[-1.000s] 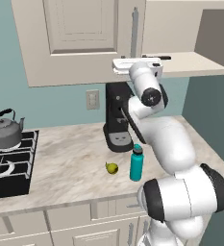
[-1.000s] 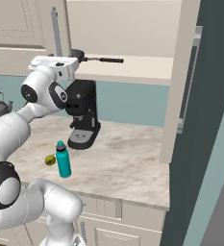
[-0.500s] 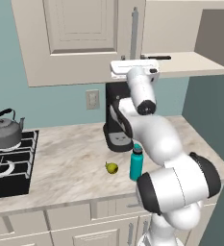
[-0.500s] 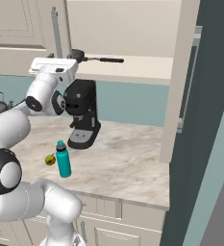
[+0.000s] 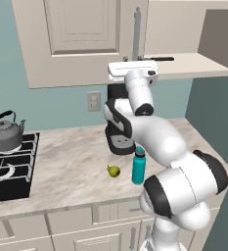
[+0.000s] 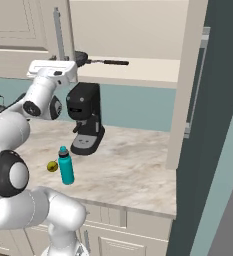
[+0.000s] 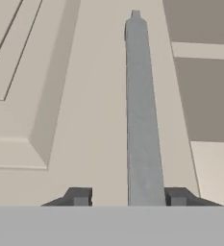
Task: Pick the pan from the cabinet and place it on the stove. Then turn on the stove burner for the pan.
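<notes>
The pincer (image 7: 128,197) straddles the cabinet's (image 5: 81,44) silver bar handle (image 7: 141,120), fingers half-narrowed, not yet pinching. Best to centre the bar, close firmly, then pull along the door's arc. The pan (image 6: 85,59) sits upper centre on the cabinet shelf.

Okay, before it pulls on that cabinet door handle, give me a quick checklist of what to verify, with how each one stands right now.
1. Silver bar handle between the pincer fingers: ok.
2. Handle centred in the gap: not ok; it sits nearer one finger.
3. Fingers pressing on the handle: not yet.
4. Left cabinet door closed: ok.
5. Right side of the cabinet open, pan visible on the shelf: ok.
6. Stove burner free for the pan: a kettle occupies the back one; front one ok.
</notes>
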